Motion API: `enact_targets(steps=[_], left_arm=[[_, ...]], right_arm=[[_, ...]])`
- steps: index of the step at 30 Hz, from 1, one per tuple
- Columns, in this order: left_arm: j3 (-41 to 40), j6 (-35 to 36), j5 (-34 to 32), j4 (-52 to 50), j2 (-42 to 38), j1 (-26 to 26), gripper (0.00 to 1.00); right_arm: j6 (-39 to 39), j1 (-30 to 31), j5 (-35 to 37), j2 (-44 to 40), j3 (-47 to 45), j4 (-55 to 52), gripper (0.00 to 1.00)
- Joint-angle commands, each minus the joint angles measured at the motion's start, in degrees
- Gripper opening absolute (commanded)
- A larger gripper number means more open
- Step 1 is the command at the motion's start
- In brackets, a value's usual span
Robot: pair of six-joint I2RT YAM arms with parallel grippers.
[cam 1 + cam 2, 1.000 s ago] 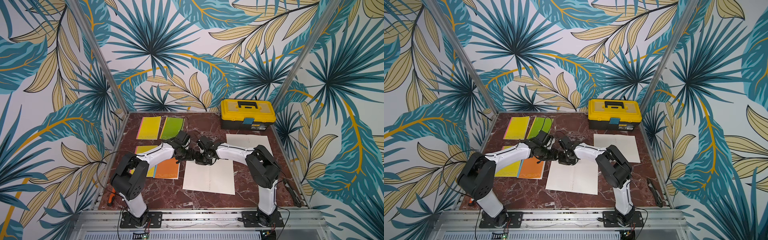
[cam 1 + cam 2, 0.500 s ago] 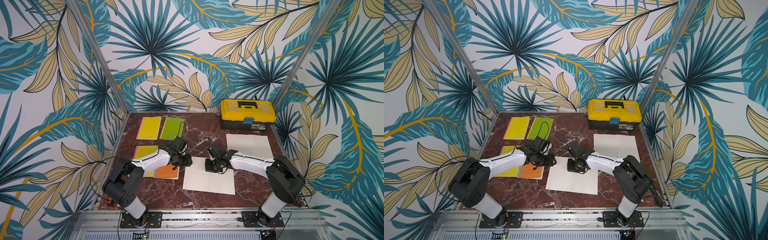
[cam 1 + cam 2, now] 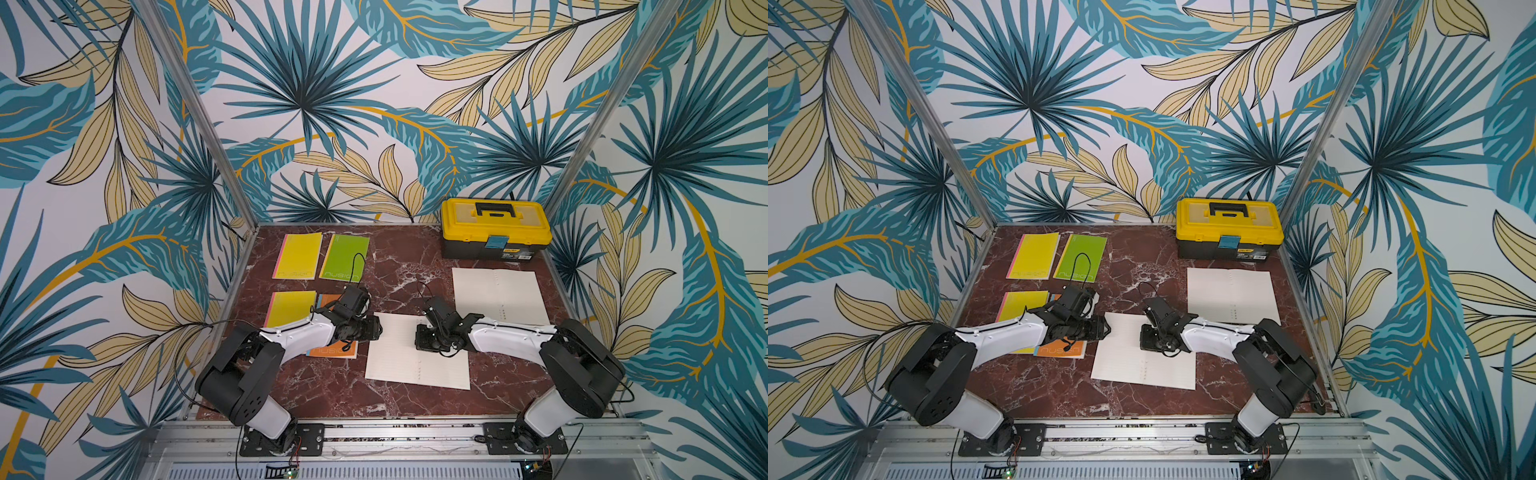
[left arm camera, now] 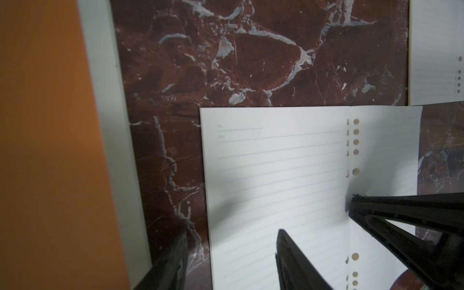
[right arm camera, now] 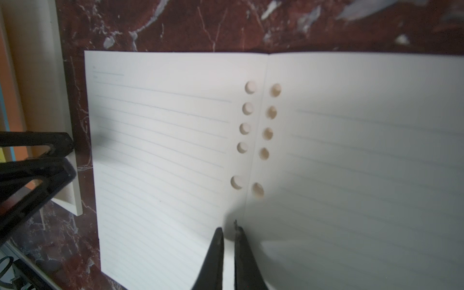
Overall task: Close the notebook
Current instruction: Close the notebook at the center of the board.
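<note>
An open white lined notebook (image 3: 417, 361) lies flat on the dark red marble counter (image 3: 332, 390). The left claw (image 3: 377, 327) is at its left edge; the right claw (image 3: 420, 341) stands over its middle fold.

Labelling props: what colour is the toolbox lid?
Toolbox lid is yellow; clearest in a top view.

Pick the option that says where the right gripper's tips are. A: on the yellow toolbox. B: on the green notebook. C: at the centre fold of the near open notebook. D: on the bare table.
C: the right wrist view shows the right gripper with its tips together at the centre fold of the near open notebook, beside the punched holes.
</note>
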Motion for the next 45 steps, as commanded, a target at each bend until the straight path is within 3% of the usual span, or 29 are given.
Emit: enact_targets(steps=[1,16,45], left_arm=[[-0.8,-0.4,-1.1,1.7,-1.5,-0.4,0.58],[-1.3,-0.1,-1.4,1.1,-1.9,-0.6,0.58],[-0.5,0.3,2.2,1.8,4.2,-2.3,0.58]], right_arm=[[0.3,0.3,2.0,-2.5,-1.1,-0.9,0.13],[1.2,0.3,2.7,-3.9,-4.1,-1.8,0.13],[5.0,0.2,4.0,4.2,-6.2,-3.7,0.12]])
